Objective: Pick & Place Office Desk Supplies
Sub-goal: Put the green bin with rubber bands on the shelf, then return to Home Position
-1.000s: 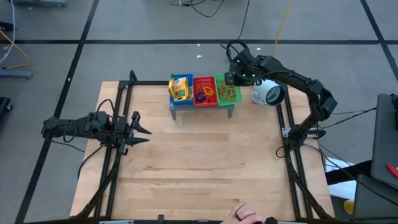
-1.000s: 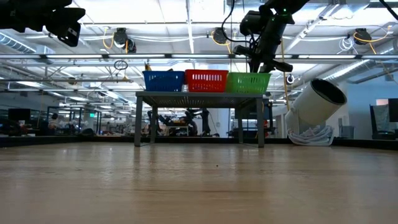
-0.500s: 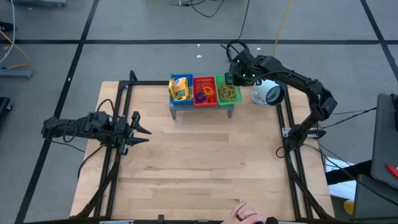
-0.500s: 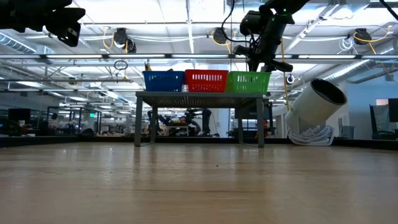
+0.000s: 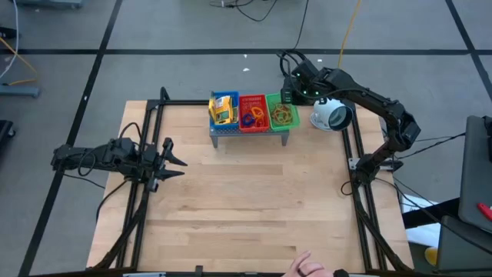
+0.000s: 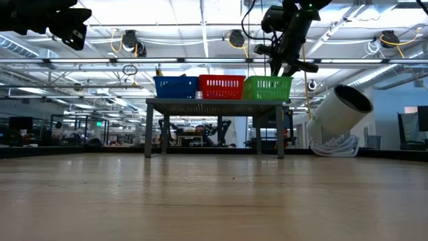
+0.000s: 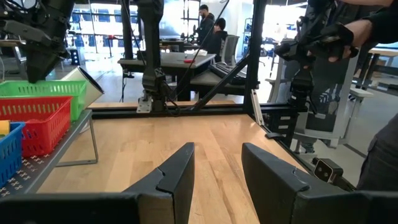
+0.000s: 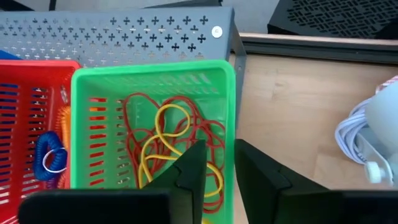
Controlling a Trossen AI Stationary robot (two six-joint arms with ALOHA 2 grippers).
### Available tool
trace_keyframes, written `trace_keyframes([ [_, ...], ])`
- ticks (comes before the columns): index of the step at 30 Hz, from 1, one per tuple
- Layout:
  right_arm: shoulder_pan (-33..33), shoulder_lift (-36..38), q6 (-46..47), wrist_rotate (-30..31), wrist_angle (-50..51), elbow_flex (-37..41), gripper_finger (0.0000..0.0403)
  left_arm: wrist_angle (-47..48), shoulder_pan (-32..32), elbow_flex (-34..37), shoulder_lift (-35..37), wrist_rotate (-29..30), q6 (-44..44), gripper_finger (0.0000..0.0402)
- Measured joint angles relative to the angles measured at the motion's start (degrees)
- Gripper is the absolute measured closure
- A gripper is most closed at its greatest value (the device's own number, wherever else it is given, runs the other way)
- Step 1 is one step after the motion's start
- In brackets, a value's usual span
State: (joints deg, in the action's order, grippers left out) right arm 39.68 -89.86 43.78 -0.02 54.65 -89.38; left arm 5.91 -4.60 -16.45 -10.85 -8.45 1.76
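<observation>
Three small baskets stand in a row on the grey perforated stand (image 5: pixel 250 131) at the table's far side: blue (image 5: pixel 222 110) holding a yellow crayon pack (image 5: pixel 224 114), red (image 5: pixel 251 112) holding blue and orange rubber bands (image 8: pixel 53 158), and green (image 5: pixel 281 113) holding red and yellow rubber bands (image 8: pixel 165 140). My right gripper (image 5: pixel 287 96) hangs above the green basket's far right corner, tilted down, open, with the basket's right rim between its fingers (image 8: pixel 217 165). My left gripper (image 5: pixel 174 160) waits level above the table's left side, open and holding nothing (image 7: pixel 214 168).
A white round device (image 5: pixel 332 115) with a coiled cable lies right of the stand, close under my right arm. A person's hand (image 5: pixel 307 268) shows at the table's near edge. Black frame rails (image 5: pixel 146 138) run along the table's left and right sides. Bare wood (image 5: pixel 254 200) fills the middle.
</observation>
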Motion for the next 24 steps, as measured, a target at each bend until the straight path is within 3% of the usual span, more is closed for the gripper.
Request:
trace_keyframes([
  [24, 0.0, 0.6, -0.4, 1.8, 0.0, 0.0, 0.028, 0.0, 0.0, 0.0, 0.0, 0.0, 0.0, 0.0259],
])
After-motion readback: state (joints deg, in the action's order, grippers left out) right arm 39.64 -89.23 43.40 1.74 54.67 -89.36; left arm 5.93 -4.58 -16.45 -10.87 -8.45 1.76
